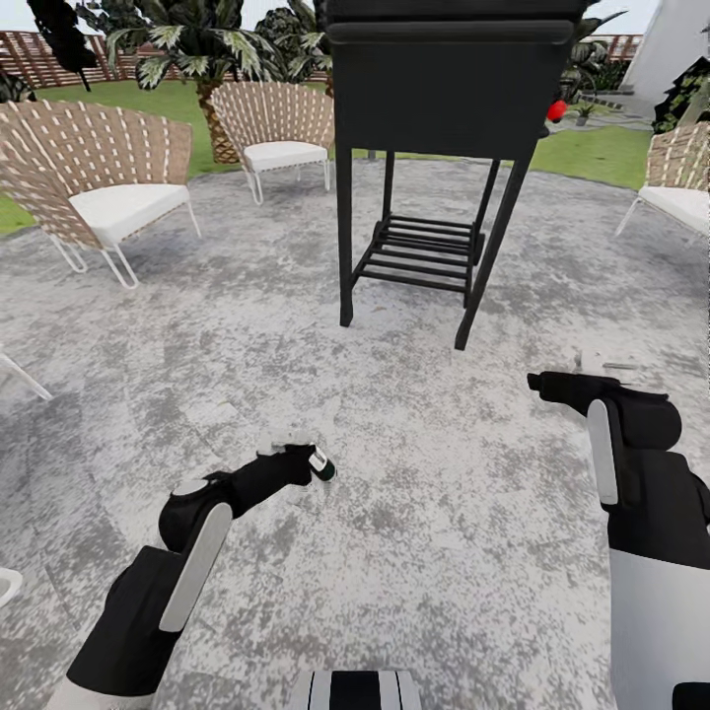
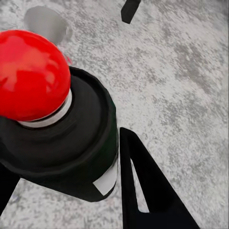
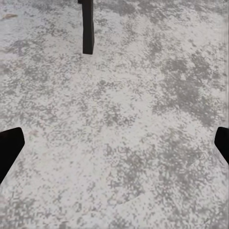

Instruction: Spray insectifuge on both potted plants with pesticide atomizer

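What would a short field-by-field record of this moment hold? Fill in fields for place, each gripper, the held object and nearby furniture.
place: round grey stone patio, lawn beyond
left gripper: shut on the pesticide atomizer
atomizer: dark bottle, red tip, held between the fingers
right gripper: open, holding nothing, above bare stone
furniture: black stand straight ahead; woven chairs around the patio
potted plants: not identifiable here

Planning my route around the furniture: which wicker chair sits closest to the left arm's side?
The chair cut off at the left edge of my view, only its white leg showing; the big wicker chair is next, the third sits farther back by the palm, the fourth is across on the right.
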Motion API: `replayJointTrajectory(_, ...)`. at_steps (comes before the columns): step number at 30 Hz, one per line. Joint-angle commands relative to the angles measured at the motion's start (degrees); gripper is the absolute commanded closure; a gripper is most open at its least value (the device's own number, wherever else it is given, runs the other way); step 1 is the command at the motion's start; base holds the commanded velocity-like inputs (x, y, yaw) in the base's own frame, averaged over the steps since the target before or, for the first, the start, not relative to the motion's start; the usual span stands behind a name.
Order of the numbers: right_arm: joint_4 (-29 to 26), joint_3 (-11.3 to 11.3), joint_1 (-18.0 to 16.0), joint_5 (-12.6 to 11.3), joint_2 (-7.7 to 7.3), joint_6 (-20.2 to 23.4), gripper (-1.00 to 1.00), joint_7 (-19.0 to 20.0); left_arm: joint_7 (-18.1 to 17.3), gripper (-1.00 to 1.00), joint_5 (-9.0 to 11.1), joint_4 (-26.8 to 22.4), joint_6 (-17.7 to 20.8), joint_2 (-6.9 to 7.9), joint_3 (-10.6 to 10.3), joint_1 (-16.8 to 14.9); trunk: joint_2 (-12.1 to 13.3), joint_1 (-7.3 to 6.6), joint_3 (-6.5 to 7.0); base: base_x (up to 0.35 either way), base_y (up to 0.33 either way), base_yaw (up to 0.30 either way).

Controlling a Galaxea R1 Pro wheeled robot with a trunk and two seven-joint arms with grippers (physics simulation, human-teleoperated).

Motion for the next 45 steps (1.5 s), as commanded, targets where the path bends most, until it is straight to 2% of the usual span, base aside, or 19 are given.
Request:
replayJointTrajectory(1, 0.0, 0.0, 0.0, 0.0, -0.02, 0.3, -1.0, -0.2, 0.9, 1.0, 0.0, 0.0, 0.1, -0.12, -0.1, -0.1, 0.0, -0.03, 0.19, 0.0, 0.0, 0.0)
replayJointTrajectory(3, -0.1, 0.0, 0.0, 0.0, -0.01, 0.3, -1.0, -0.2, 5.3, 1.0, -0.3, 0.0, -0.7, -1.34, -1.0, -0.2, 0.0, -0.08, 0.63, 0.0, 0.0, 0.0)
replayJointTrajectory(4, -0.1, 0.0, 0.0, 0.0, -0.01, 0.3, -1.0, -0.2, 11.5, 1.0, -0.5, 0.0, -2.2, -3.19, -4.0, -0.4, 0.0, -0.11, 0.85, 0.0, 0.0, 0.0)
replayJointTrajectory(5, -0.1, 0.0, 0.0, 0.0, -0.03, 0.3, -1.0, -0.2, 15.3, 1.0, -0.6, 0.0, -2.9, -3.99, -5.9, -0.5, 0.1, -0.14, 1.07, 0.0, 0.0, 0.0)
replayJointTrajectory(7, -0.1, 0.0, 0.0, 0.0, -0.1, 0.2, -1.0, -0.2, 20.0, 1.0, -0.7, 0.0, -3.5, -4.74, -8.1, -0.7, 0.1, -0.19, 1.51, 0.0, 0.0, 0.0)
replayJointTrajectory(11, -0.1, 0.0, -0.1, 0.0, -0.16, 0.2, -1.0, -0.2, 25.6, 1.0, -0.7, 0.0, -4.2, -5.44, -11.3, -1.2, 0.1, -0.29, 2.4, 0.0, 0.0, 0.0)
replayJointTrajectory(15, -0.1, 0.0, -0.1, 0.0, -0.18, 0.1, -1.0, -0.2, 28.2, 1.0, -0.8, 0.0, -4.5, -5.67, -12.5, -1.4, 0.2, -0.39, 3.29, 0.0, 0.0, 0.0)
replayJointTrajectory(27, -0.1, 0.0, 0.0, 0.0, -0.19, 0.1, -1.0, -0.2, 29.3, 1.0, -0.8, 0.0, -4.6, -6.26, -12.9, -1.4, 0.3, -0.7, 5.95, 0.0, 0.0, 0.0)
replayJointTrajectory(30, -0.1, 0.0, 0.0, 0.0, -0.19, 0.1, -1.0, -0.2, 30.6, 1.0, -0.8, -0.1, -5.3, -6.47, -13.2, -1.4, 0.4, -0.78, 6.61, 0.0, 0.0, 0.0)
replayJointTrajectory(33, -0.1, 0.0, 0.0, 0.0, -0.19, 0.1, -1.0, -0.2, 36.4, 1.0, -0.8, -0.1, -7.9, -7.43, -16.6, -1.7, 0.4, -0.86, 7.28, 0.0, 0.0, 0.0)
replayJointTrajectory(34, -0.1, 0.0, 0.0, 0.0, -0.19, 0.1, -1.0, -0.2, 37.1, 1.0, -0.8, -0.1, -8.2, -7.51, -17.0, -1.9, 0.4, -0.88, 7.5, 0.0, 0.0, 0.0)
replayJointTrajectory(38, -0.1, 0.0, -0.1, 0.0, -0.19, 0.1, -1.0, -0.2, 39.0, 1.0, -0.7, -0.1, -8.7, -7.72, -18.1, -2.4, 0.5, -0.99, 8.38, 0.0, 0.0, 0.0)
replayJointTrajectory(45, -0.1, 0.0, 0.0, 0.1, -0.19, 0.1, -1.0, -0.2, 40.0, 1.0, -0.8, -0.1, -8.8, -7.82, -18.6, -2.6, 0.6, -1.17, 9.93, 0.0, 0.0, 0.0)
